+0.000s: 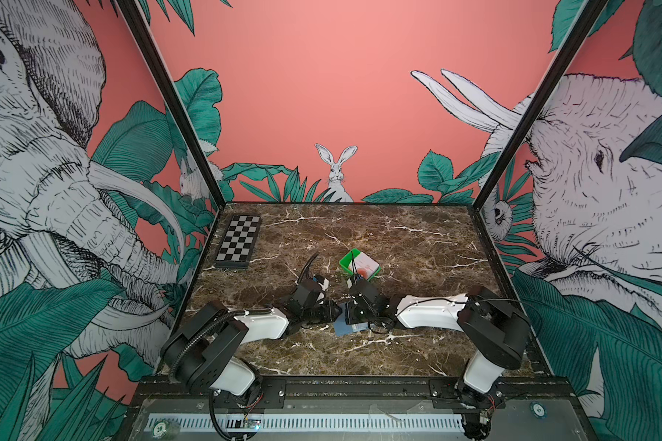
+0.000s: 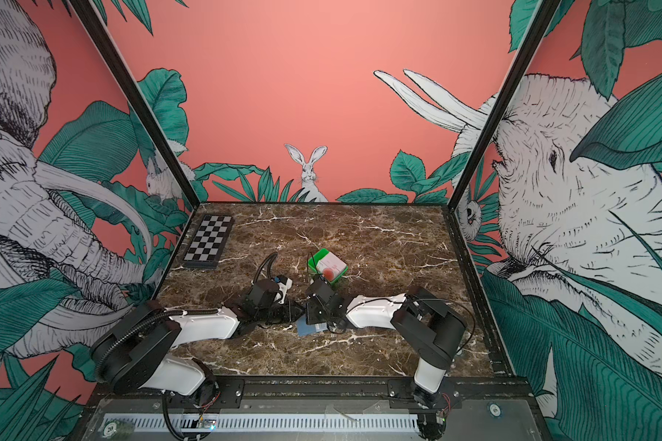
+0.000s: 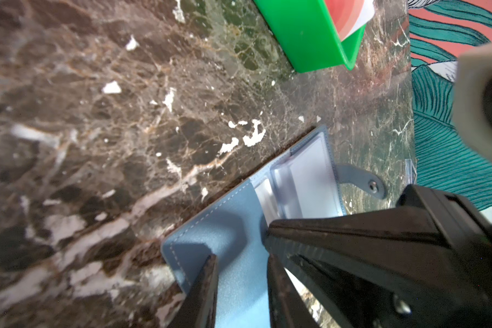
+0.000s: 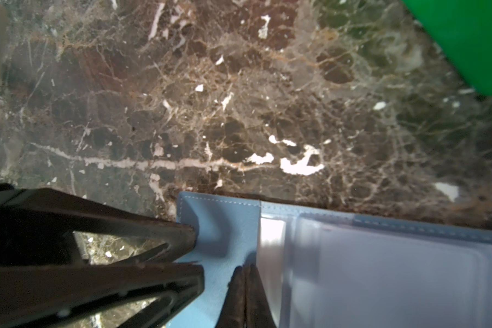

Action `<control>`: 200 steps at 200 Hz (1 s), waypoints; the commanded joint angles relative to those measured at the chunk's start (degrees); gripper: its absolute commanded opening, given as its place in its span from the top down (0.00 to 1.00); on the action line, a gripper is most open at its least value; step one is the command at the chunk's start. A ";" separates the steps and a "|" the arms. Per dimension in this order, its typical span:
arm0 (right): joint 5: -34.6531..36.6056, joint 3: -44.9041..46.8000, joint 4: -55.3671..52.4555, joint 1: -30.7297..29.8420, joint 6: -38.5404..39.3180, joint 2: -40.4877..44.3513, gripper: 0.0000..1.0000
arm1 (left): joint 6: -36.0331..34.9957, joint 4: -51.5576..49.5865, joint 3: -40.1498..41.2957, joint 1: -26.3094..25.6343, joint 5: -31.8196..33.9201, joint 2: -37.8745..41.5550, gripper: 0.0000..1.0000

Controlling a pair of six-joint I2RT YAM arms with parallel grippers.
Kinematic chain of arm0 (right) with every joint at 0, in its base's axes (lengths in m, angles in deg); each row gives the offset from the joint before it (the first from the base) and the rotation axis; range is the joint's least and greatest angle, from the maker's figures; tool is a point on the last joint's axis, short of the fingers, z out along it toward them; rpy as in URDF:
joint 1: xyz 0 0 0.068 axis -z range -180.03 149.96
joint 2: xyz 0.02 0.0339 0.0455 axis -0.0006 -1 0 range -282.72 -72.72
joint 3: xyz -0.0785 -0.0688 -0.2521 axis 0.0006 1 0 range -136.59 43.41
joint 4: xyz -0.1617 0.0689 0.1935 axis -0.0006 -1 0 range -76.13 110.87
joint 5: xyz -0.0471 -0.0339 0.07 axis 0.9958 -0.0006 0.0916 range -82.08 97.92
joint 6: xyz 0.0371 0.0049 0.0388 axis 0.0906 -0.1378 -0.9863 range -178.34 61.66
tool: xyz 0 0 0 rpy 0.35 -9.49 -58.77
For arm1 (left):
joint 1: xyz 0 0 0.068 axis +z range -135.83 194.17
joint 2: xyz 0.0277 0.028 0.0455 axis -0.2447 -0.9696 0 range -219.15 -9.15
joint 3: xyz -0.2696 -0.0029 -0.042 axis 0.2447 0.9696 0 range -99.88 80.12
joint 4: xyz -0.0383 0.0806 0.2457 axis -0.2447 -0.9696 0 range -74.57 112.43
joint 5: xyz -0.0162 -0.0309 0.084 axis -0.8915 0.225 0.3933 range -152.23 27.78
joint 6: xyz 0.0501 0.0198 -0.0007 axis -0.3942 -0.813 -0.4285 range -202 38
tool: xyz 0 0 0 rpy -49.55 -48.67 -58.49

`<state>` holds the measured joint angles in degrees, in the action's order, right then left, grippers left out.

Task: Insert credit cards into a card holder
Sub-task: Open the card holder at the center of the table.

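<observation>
Now, left end effector (image 3: 242,272) parted on unfolded card holder (image 3: 227,227) — right end effector (image 4: 245,275) pinched together on its leather edge.

Glossy marble-look table (image 3: 97,142), matt stitched card holder (image 3: 233,235), clear plastic sleeves (image 3: 310,176), shiny plastic tray (image 3: 304,34)

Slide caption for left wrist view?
Open left claw and shut right claw on the opened card holder; credit cards sit in the green tray.
</observation>
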<state>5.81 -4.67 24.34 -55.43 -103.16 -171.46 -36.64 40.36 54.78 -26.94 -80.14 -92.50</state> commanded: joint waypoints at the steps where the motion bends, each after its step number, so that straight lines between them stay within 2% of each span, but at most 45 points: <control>1: 1.58 -0.66 -1.79 0.23 -0.45 -0.57 0.96 | -0.54 -0.09 1.25 0.14 0.51 1.44 0.68; 60: 0.34 0.71 0.56 0.23 2.13 4.73 0.96 | -0.78 0.48 1.14 0.14 0.42 1.45 0.69; 126: 1.84 -1.91 -3.26 0.56 1.17 -0.04 0.96 | -0.76 0.17 1.20 0.14 0.45 1.41 0.69; 166: 4.75 -1.81 -6.71 0.56 1.28 0.64 0.96 | -0.79 -0.09 1.34 0.14 0.60 1.87 0.68; 200: 0.65 1.54 -2.93 0.56 2.93 5.34 0.96 | -0.76 -0.11 0.83 0.14 0.68 1.79 0.69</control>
<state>7.93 -5.13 19.96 -55.08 -101.45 -170.12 -36.86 40.84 55.08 -26.94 -80.11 -92.37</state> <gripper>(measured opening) 0.048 0.314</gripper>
